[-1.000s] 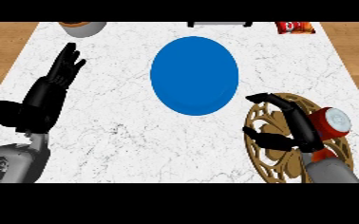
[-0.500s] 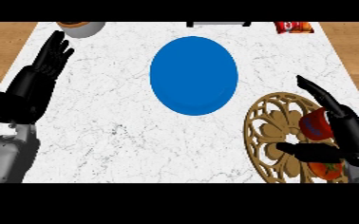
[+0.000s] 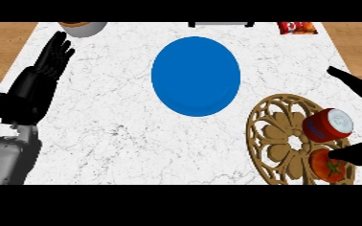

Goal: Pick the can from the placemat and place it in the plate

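The can [image 3: 327, 124], red and blue with a pale top, lies tilted on the right part of the round golden openwork placemat [image 3: 278, 141]. The blue plate [image 3: 196, 76] sits at the counter's middle with nothing on it. My right hand [image 3: 345, 78] is mostly cut off by the view's right edge. One dark finger shows above the can and its thumb shows below it, spread apart and not touching it. Near the left edge my left hand [image 3: 53, 59] rests open with its fingers pointing up.
A red tomato [image 3: 329, 167] lies on the placemat just below the can. At the back edge stand a bowl [image 3: 83, 28], a dark object [image 3: 220, 24] and a red snack bag [image 3: 297, 27]. Wooden floor shows past both back corners.
My right hand, curled over the can a second ago, has spread and drawn off to the right, uncovering the can. The left hand has drifted up along the left edge.
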{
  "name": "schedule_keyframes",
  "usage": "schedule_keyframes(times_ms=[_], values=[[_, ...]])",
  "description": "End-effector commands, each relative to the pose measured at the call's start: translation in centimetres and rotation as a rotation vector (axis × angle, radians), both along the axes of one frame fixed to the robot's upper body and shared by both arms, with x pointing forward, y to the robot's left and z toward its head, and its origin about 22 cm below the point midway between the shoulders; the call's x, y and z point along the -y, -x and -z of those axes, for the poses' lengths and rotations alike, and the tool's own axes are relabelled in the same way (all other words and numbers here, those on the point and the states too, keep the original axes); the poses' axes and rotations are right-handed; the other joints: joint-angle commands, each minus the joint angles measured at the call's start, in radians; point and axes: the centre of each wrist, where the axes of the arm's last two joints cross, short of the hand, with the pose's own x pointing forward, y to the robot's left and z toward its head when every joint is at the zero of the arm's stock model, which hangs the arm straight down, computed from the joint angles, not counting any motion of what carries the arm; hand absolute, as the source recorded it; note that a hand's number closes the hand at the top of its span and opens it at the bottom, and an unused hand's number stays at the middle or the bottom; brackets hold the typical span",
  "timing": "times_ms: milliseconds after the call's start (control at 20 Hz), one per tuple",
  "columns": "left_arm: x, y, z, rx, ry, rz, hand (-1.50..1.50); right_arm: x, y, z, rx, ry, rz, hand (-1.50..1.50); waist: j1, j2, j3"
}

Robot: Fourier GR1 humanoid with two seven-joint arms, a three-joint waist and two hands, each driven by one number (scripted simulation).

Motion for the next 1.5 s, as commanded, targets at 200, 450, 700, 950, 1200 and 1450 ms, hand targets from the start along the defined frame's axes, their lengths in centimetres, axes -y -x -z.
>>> schedule_keyframes(times_ms=[200, 450, 700, 950, 1200, 1450], values=[[-0.7, 0.5, 0.0, 0.005, 0.002, 0.013, 0.00, -1.6, 0.3, -3.3, -0.362, 0.316, 0.046, -1.50, 0.015, 0.001, 0.002], [0.2, -0.1, 1.0, 0.011, 0.003, 0.014, 0.00, -4.1, -2.3, -3.4, -0.386, 0.346, 0.072, -1.50, 0.021, 0.005, 0.004], [-0.8, 0.9, -0.2, -0.002, -0.002, 0.008, 0.00, -0.9, -1.5, -0.7, -0.390, 0.391, 0.108, -1.50, 0.009, 0.002, 0.005], [1.3, 0.1, -0.8, 0.001, 0.007, 0.014, 0.00, -2.0, -3.1, 3.4, -0.465, 0.482, 0.168, -1.50, 0.016, 0.004, 0.006], [0.1, -0.6, -0.4, -0.003, 0.014, 0.012, 0.00, -2.8, -4.3, 3.6, -0.484, 0.458, 0.188, -1.50, 0.009, 0.003, 0.005], [-0.4, -0.1, 0.9, 0.016, 0.009, 0.011, 0.00, 0.2, -3.5, 6.3, -0.511, 0.454, 0.163, -1.50, 0.006, 0.003, 0.005]])
